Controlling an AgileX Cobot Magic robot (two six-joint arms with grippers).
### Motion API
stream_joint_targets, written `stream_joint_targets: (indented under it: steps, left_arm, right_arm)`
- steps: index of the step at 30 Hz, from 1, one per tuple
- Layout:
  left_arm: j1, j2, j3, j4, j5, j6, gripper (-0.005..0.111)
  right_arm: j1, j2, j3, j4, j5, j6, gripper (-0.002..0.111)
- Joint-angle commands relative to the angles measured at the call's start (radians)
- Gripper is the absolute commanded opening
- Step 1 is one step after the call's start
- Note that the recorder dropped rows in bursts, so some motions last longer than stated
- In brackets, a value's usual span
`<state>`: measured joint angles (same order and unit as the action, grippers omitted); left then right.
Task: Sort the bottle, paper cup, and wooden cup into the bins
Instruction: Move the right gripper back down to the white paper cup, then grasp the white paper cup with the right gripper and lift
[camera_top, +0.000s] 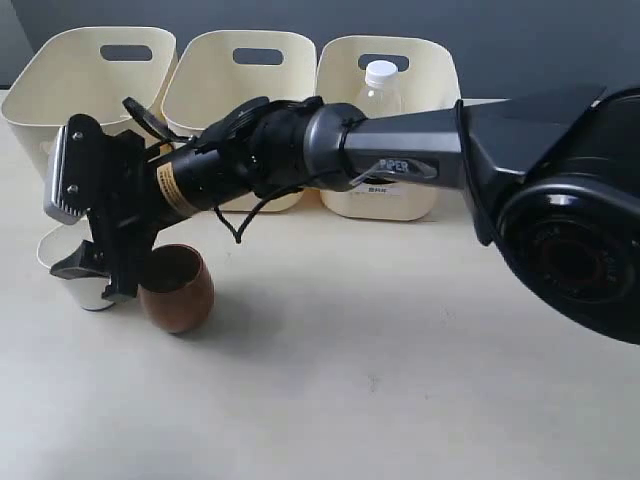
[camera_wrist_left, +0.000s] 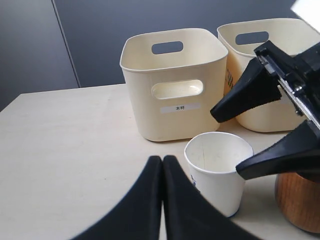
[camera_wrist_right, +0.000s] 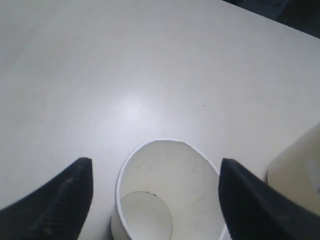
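Note:
The white paper cup (camera_top: 57, 254) (camera_wrist_left: 217, 172) (camera_wrist_right: 167, 187) stands upright on the table, left of the wooden cup (camera_top: 178, 290) (camera_wrist_left: 298, 200). My right gripper (camera_top: 92, 280) (camera_wrist_left: 227, 143) (camera_wrist_right: 156, 165) reaches across and hangs open over the paper cup, one finger on each side of its rim, apart from it. The bottle (camera_top: 380, 87) stands inside the right bin (camera_top: 385, 195). My left gripper (camera_wrist_left: 162, 167) is shut on nothing, low over the table just short of the paper cup. It does not show in the exterior view.
Three cream bins line the back: the left one (camera_top: 80, 85) (camera_wrist_left: 172, 85), the middle one (camera_top: 240, 70) (camera_wrist_left: 265, 75) and the right one. The left bin's corner (camera_wrist_right: 300, 170) lies close beside the right gripper. The right arm (camera_top: 400, 150) spans the middle of the table.

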<state>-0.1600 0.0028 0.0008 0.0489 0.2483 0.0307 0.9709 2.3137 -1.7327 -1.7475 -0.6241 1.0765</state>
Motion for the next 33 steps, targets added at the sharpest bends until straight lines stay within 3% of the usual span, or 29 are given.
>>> stream_joint_targets:
  steps: [1,17,19,22,33]
  left_arm:
    - [-0.003,-0.003,-0.001,-0.006,-0.01,-0.003,0.0]
    - [-0.003,-0.003,-0.001,-0.006,-0.01,-0.003,0.0]
    - [-0.003,-0.003,-0.001,-0.006,-0.01,-0.003,0.0]
    - [-0.003,-0.003,-0.001,-0.006,-0.01,-0.003,0.0]
    - [-0.003,-0.003,-0.001,-0.006,-0.01,-0.003,0.0]
  right_arm:
    - [0.008,0.025,-0.008,0.003,-0.019,0.002,0.068]
    - [0.01,0.069,-0.008,0.003,0.025,0.041,0.064]
    - [0.01,0.069,-0.008,0.003,0.038,0.055,0.053]
    - [0.01,0.049,-0.008,0.003,0.05,0.057,0.0]
    - [-0.022,-0.152,-0.008,0.003,0.064,0.123,0.002]
